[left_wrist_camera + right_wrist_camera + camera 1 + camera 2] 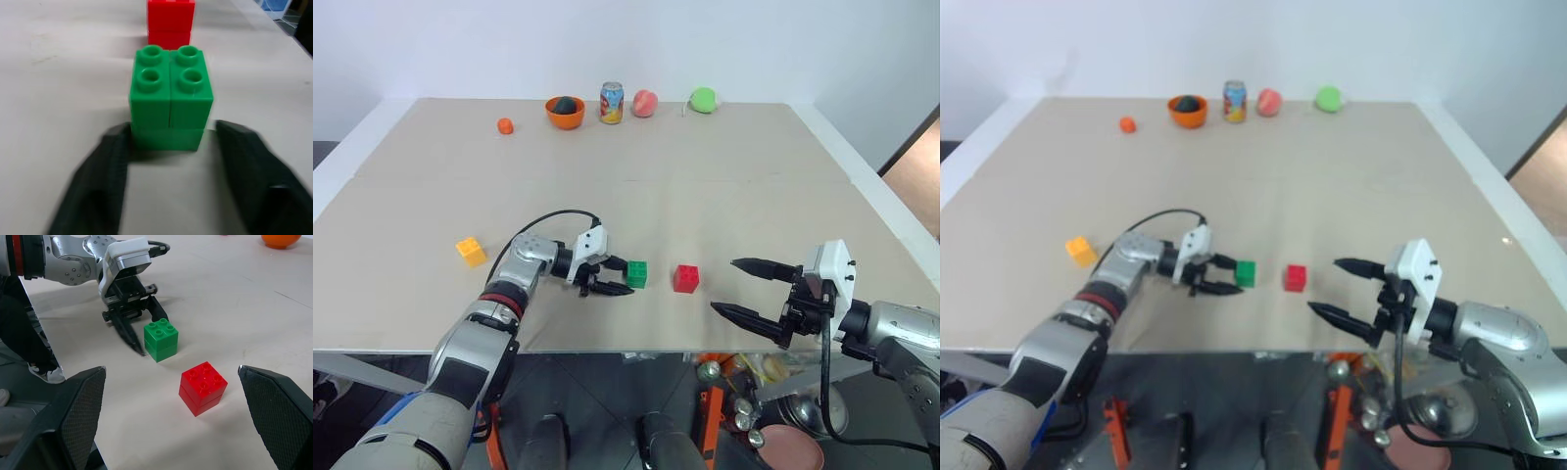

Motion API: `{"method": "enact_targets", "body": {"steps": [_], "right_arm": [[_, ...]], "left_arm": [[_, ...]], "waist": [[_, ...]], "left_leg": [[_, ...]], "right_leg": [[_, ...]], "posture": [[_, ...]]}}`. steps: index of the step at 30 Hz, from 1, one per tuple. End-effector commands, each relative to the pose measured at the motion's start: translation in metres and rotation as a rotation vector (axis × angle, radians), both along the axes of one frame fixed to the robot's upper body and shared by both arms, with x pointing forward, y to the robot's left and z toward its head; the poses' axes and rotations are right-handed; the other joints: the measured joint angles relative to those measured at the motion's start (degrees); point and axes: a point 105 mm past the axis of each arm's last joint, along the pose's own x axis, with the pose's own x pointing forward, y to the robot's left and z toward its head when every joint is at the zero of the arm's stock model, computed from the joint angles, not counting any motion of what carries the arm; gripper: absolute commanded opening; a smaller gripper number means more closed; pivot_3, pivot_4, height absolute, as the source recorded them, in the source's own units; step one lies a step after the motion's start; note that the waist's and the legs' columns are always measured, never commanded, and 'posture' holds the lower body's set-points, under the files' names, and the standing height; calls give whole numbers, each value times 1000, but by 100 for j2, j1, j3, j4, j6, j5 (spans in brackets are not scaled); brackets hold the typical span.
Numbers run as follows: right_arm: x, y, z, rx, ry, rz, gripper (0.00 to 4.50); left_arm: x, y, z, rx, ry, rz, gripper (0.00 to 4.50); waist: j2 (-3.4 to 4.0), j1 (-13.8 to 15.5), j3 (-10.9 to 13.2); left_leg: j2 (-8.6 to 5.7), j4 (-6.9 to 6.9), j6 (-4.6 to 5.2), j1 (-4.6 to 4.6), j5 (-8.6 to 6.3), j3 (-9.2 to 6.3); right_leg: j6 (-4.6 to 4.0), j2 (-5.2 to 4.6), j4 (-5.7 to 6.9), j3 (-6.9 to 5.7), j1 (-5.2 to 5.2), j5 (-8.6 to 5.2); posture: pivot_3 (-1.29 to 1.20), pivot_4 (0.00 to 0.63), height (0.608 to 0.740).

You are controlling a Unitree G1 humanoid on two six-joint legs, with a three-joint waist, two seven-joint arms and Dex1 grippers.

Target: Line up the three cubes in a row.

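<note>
From the head camera, the left gripper point(615, 276) lies low on the table point(724, 186), its two black fingers parted, with the green cube point(637, 274) sitting just past their tips. The red cube point(686, 278) stands a little beyond the green one, on the side away from that gripper, with a gap of bare table between them. The yellow-orange cube point(470, 251) rests well behind the left gripper, out past the forearm toward the table's left edge. The right gripper point(751, 290) hovers near the front edge with its fingers spread wide and nothing between them; the red cube lies ahead of its tips, apart from them.

In the left wrist view the green cube point(169, 100) is a blocky toy brick with four round studs on top and a seam round its lower part. The fingers point(100, 181) flank its near end without clamping it; whether they touch its sides I cannot tell. The red cube point(170, 22) stands straight beyond it.

In the right wrist view the red cube point(203, 387) also shows four studs and a two-layer body, and sits between the wide-spread fingers point(66, 423), farther out. The green cube point(161, 340) stands beyond it, at the tips of the left gripper point(143, 328).
</note>
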Motion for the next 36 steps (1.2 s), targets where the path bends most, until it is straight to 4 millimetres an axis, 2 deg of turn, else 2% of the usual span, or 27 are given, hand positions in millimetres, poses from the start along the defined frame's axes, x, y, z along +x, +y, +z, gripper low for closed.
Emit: {"method": "enact_targets", "body": {"steps": [1, 6, 14, 18, 22, 27, 30, 32, 36], "right_arm": [[0, 4, 8, -14, -36, 22, 4500], [1, 7, 14, -9, -55, 37, 4500], [3, 13, 22, -12, -80, 74, 4500], [6, 21, 30, -3, -107, 107, 4500], [7, 31, 34, -2, -124, 152, 4500], [12, 37, 31, 4, -120, 186, 4500], [15, 44, 29, 15, -115, 217, 4500], [17, 48, 28, 17, -114, 236, 4500], [21, 51, 27, 22, -116, 258, 4500]], "left_arm": [[4, 6, 7, -11, -47, 13, 4356], [0, 17, 7, 0, -56, -13, 4356], [-5, 52, 15, 36, -80, -13, 4356], [-6, 63, 35, -48, -129, 97, 4356], [-30, 76, 62, -152, -154, 212, 4356], [-39, 96, 103, -341, -231, 504, 4356], [-42, 116, 124, -447, -303, 668, 4356], [-46, 133, 128, -465, -333, 745, 4356], [-52, 166, 118, -404, -367, 844, 4356]], "waist": [[0, 0, 0], [0, -4, 0], [1, -20, 0], [2, -15, 0], [3, -25, 0], [2, 8, 0], [2, 0, 0], [2, -6, 0], [2, -21, 0]], "left_leg": [[0, 0, 0, 0, 0, 0], [0, 0, 0, 0, 0, 0], [1, -2, 0, 1, 0, -1], [4, -3, 0, 0, 0, 0], [11, -4, 0, -2, 0, 2], [17, -7, 2, 2, 1, 1], [16, -1, 3, 7, 2, 4], [16, 0, 3, 19, 2, 9], [18, -7, 3, 38, 2, 19]], "right_leg": [[0, 0, 0, 0, 0, 0], [0, 0, 0, 0, -1, 0], [-1, 1, 0, 1, -2, 1], [-1, 1, 1, 1, -3, 1], [-1, 2, 1, 0, -5, 0], [-4, 4, 5, -9, -3, -1], [-5, 2, 4, -8, 3, 3], [-6, 2, 4, -3, 10, 5], [-13, 5, 4, 1, 15, 8]], "posture": [[0, 150, 740], [0, 150, 740], [0, 150, 740], [0, 150, 740], [0, 150, 740], [0, 150, 740], [0, 150, 740], [0, 150, 740], [0, 150, 740]]}}
